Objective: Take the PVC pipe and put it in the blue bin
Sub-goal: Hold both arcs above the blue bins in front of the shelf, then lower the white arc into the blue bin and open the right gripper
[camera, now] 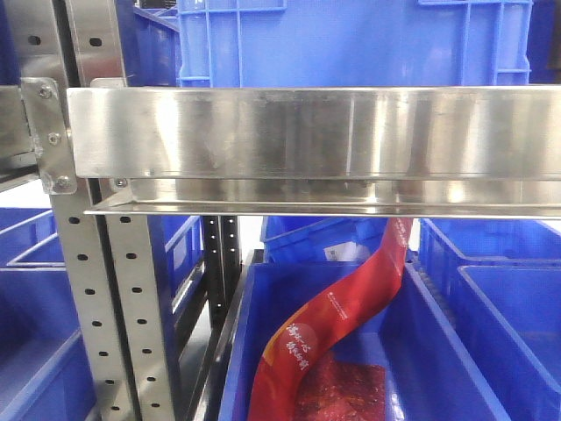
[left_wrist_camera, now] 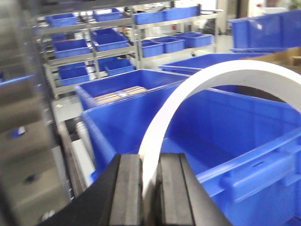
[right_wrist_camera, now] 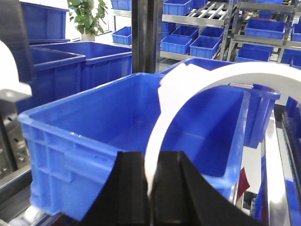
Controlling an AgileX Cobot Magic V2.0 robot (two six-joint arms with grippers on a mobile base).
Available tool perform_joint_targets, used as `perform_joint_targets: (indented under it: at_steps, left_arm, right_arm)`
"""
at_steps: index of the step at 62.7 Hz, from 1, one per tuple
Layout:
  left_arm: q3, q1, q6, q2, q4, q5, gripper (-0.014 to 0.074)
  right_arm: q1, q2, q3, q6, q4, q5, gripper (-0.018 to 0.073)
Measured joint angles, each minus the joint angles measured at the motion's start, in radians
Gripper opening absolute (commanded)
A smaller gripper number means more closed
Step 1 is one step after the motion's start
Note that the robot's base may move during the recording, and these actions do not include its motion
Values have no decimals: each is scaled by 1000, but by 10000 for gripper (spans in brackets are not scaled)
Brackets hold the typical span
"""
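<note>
On the steel racking [camera: 307, 140] that fills the front view, blue crates stand above and below the shelf rail, and the crate underneath holds a red packet [camera: 351, 307]. Neither arm nor the pipe shows there.

In the left wrist view a large open blue bin [left_wrist_camera: 225, 122] lies just ahead and below, its inside bare as far as can be seen. The right wrist view shows a blue bin [right_wrist_camera: 61, 155] of the same kind, also bare. I cannot tell whether it is the same 1.

The PVC pipe [left_wrist_camera: 162, 113] appears as a white arc rising from the pincer and bending over to the right, above the bin's opening rather than inside it. The right wrist view shows a similar white arc [right_wrist_camera: 160, 122], and I cannot tell whether the 2 are ends of 1 piece.

The left pincer [left_wrist_camera: 149, 162] is closed on the pipe, its 2 black fingers pressed against either side. The right pincer [right_wrist_camera: 150, 160] is clamped on its white arc in the same way.

By my reading the grab is done: the pipe is held and is up at the bin. The placing is left: lowering the pipe past the rim, letting go, and drawing clear. Nothing white lies in either bin, so the task looks past halfway but not finished.
</note>
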State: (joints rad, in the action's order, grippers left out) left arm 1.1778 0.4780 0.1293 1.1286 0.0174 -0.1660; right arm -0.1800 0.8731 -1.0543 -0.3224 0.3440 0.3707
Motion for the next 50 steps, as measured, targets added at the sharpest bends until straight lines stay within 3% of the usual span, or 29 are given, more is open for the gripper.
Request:
perform_joint_targets:
  at_steps: [50]
  left_arm:
    - [328,25,1,343,19,65,-111]
  right_arm:
    - [-2,304,-185,-35,2,-127,-160]
